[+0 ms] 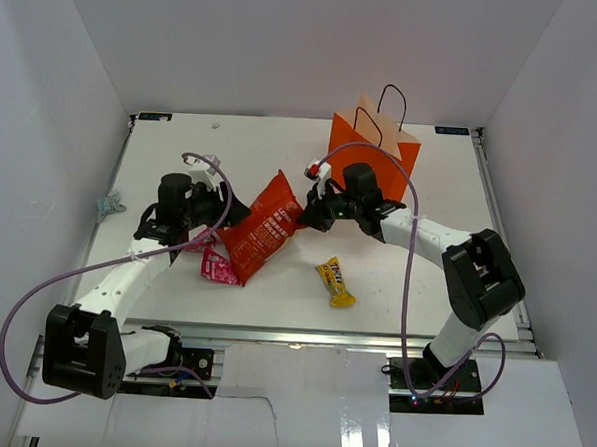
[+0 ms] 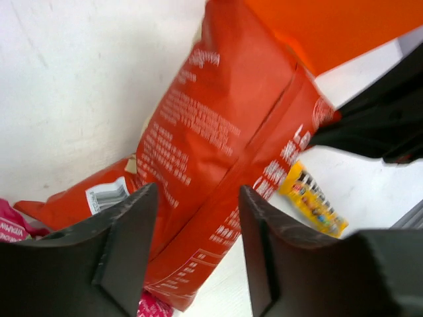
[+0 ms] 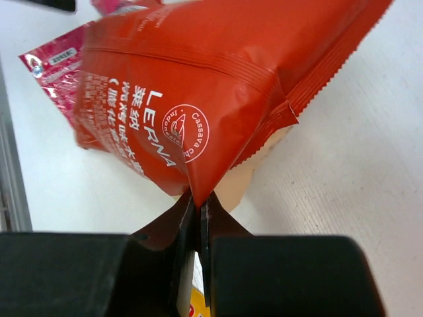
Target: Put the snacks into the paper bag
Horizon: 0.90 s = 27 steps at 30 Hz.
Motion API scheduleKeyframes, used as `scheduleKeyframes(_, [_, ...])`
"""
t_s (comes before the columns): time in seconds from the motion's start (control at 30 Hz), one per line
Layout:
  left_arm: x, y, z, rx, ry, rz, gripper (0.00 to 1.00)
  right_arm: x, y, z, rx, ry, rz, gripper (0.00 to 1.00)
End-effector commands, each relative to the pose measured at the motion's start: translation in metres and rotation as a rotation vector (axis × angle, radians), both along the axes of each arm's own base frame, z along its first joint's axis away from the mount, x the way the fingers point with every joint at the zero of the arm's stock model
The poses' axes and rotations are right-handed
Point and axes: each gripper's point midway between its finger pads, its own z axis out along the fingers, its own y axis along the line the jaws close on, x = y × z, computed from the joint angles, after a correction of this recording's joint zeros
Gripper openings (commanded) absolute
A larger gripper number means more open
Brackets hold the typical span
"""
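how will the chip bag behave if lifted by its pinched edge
Probably light and puffy: the chip bag looks air-filled and holds its shape. Pinched only at a sealed edge by the right gripper, it will likely dangle and swing. The glossy foil may slip out of that thin grip.

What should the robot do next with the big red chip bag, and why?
Probably lift it: the right gripper is shut on a crimped edge of the chip bag, and the left gripper is open. The paper bag stands upright just behind, so raising the snack toward its top seems sensible.
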Motion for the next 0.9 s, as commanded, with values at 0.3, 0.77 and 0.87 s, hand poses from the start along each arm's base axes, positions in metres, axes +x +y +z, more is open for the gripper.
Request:
scheduleKeyframes(0.3, [-0.019, 0.021, 0.111, -0.121, -0.195, 0.192, 0.88, -0.016, -0.011, 0.173, 0.082, -0.488, 0.168, 0.08])
scheduleKeyframes(0.77, [-0.062, 0.041, 0.121, -0.164, -0.229, 0.279, 0.88, -0.001, -0.05, 0.365, 0.216, -0.867, -0.076, 0.08])
scheduleKeyframes(0.87, [-0.064, 0.041, 0.119, -0.164, -0.229, 0.279, 0.88, 0.008, -0.07, 0.427, 0.274, -0.963, -0.174, 0.08])
